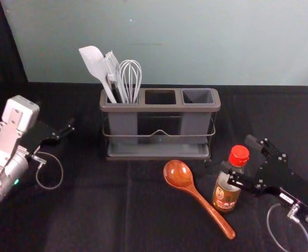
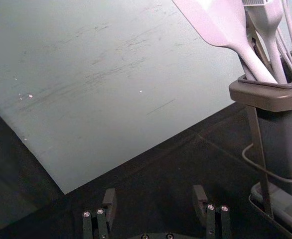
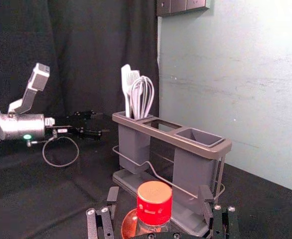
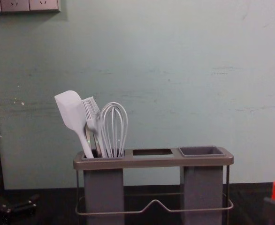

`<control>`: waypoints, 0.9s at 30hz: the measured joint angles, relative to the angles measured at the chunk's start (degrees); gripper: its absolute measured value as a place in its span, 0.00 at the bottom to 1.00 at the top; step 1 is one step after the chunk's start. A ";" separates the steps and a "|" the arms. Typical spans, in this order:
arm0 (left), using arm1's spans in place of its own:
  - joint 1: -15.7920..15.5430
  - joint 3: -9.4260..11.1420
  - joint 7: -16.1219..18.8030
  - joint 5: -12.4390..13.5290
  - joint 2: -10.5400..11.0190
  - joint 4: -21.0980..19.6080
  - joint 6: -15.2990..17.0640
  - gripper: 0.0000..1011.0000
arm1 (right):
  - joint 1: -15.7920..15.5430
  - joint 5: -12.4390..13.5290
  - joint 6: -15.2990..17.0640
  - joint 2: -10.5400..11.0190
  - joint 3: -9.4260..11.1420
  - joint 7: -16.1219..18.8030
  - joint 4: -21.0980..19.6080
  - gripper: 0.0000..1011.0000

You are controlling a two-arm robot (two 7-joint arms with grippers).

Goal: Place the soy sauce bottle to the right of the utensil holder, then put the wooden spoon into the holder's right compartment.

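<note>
From where I stand, the soy sauce bottle [image 1: 226, 197] is at the lower right of the head view, apparently upright on the black cloth [image 1: 91, 210], with its red cap [image 3: 154, 203] uppermost. The right gripper [image 1: 236, 153] reaches in from the right edge of that view, its pincer spread around the bottle's upper part; in the right wrist view I see a gap on either side of the cap, so I judge nothing is clamped. The next move, I think, is to close on the neck or shoulder, just below the cap. The bottle looks rigid and smooth, probably glass, with some weight low down if it is full; it could swivel or slip in a loose pinch, so a level, firm hold and a low lift seem wise. It wants carrying toward the utensil holder [image 1: 159, 108] at upper centre, to stand by its right end. The wooden spoon [image 1: 197, 195] lies below the holder, bowl to the upper left, handle slanting down beside the bottle's base, where a careless sweep could nudge it. It should be light and stiff, its varnish a bit slick; I'd take it mid-handle and lower it handle first into the right compartment [image 1: 195, 124]. The left gripper [image 2: 154, 196] waits at the left of the head view, its tips apart.
</note>
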 joint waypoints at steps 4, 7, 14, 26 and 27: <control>0.00 0.00 0.00 0.01 0.00 0.00 0.00 0.99 | 0.41 -0.50 0.36 -0.87 -0.01 0.29 0.48 0.99; 0.00 0.00 0.00 0.00 0.00 0.00 0.00 0.99 | 0.67 -0.96 0.59 -1.52 -0.03 0.47 0.78 0.99; 0.00 0.00 0.00 0.00 0.00 0.00 0.00 0.99 | 0.98 -2.10 0.73 -2.81 0.08 1.07 1.20 0.87; 0.00 0.00 0.00 0.01 0.00 0.00 0.00 0.99 | 0.38 -3.84 1.01 -4.14 1.23 1.49 0.97 0.52; 0.00 0.00 0.00 0.00 0.00 0.00 0.00 0.99 | 0.19 -3.99 1.05 -4.26 1.49 1.52 0.84 0.50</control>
